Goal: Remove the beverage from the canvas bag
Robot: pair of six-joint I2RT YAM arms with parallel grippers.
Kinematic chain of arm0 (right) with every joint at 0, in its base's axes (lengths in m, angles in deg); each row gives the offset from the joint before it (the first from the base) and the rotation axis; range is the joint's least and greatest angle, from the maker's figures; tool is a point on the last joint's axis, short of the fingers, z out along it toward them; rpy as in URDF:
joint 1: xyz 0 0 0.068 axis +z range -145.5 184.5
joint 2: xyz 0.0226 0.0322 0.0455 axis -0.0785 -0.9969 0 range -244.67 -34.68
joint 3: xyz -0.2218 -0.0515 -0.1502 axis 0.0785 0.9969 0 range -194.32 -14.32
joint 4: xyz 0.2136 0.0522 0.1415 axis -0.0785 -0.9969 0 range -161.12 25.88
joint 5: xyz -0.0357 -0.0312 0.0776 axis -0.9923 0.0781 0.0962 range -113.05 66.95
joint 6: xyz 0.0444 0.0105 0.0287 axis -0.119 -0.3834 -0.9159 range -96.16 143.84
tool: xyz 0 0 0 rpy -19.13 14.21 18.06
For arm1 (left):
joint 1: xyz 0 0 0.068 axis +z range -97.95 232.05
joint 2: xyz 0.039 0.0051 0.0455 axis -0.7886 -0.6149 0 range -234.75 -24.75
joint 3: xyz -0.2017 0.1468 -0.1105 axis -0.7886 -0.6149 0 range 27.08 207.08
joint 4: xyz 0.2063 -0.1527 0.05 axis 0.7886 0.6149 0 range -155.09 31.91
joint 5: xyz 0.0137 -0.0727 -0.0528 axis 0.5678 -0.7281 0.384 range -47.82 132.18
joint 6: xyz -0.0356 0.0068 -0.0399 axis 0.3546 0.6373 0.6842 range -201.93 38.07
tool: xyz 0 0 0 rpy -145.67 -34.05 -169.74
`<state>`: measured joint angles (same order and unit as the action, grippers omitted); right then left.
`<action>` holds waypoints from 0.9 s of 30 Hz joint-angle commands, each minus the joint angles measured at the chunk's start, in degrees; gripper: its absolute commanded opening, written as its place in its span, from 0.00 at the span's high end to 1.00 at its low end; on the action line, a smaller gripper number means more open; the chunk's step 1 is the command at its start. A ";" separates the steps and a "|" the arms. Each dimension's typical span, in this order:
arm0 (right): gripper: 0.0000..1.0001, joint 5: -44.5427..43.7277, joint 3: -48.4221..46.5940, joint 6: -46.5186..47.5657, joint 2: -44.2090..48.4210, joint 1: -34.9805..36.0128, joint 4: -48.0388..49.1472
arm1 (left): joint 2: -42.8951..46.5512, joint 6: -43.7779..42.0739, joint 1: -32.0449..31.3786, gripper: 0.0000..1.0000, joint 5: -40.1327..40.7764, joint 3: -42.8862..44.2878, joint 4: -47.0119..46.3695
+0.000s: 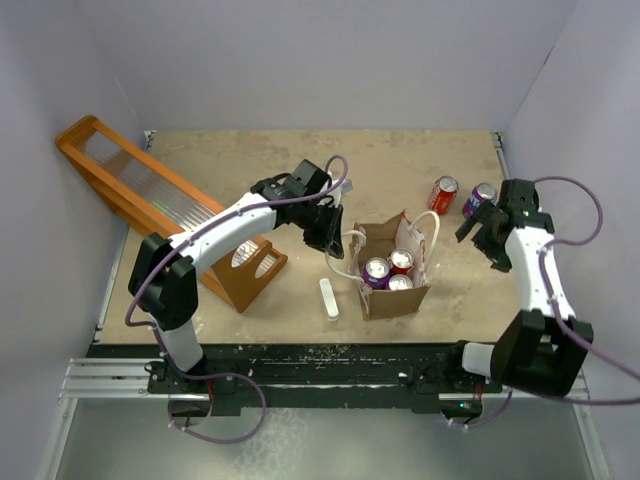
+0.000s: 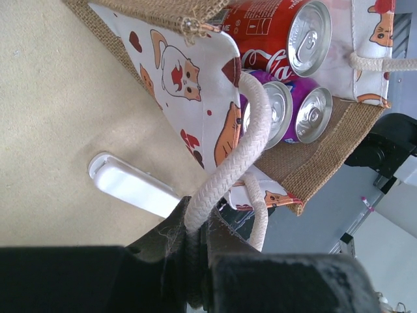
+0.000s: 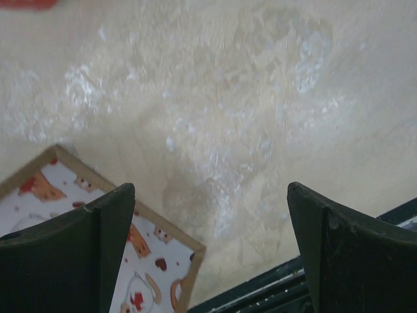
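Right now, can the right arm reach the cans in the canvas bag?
Probably yes: the right gripper is open near the canvas bag; the cans sit exposed; the left gripper pinches a rope handle.

1. The small boxy brown canvas bag point(image 1: 395, 300) stands mid-table, toward the near edge. Three upright drink cans point(image 1: 401, 261) stand together in its near part, tops bare to an approach from above.
2. The left gripper point(image 1: 326, 236), clamped on a white rope handle point(image 2: 244, 140), blocks the bag's left side with its arm.
3. A second white loop handle point(image 1: 432, 228) arches beside the mouth's right rim.
4. Bare table lies between the bag and the right edge, and the right gripper point(image 3: 207, 190) hangs there with jaws spread wide.
5. A loose red can point(image 1: 443, 194) and a loose purple can point(image 1: 480, 198) sit toward the far-right corner.
6. A flat white bar point(image 1: 329, 298) lies just left of the bag. A long orange wooden rack point(image 1: 150, 195) fills the left side.
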<state>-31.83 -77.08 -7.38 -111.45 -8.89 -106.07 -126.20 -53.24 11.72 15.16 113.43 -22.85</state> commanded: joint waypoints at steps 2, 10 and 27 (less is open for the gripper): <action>0.01 10.25 2.84 4.14 11.81 0.14 -0.67 | 2.71 -2.39 0.57 1.00 -2.22 -0.60 -2.31; 0.02 24.25 -13.47 10.02 14.59 2.70 -7.36 | 4.46 -0.10 0.49 1.00 -5.52 -4.62 -5.60; 0.06 18.72 -23.64 -6.49 3.00 34.21 -8.48 | 4.90 -1.30 0.55 1.00 -5.31 -4.76 -4.66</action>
<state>-8.05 -101.47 -9.04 -107.01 20.69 -112.32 -123.49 -53.92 11.93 11.03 108.16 -26.00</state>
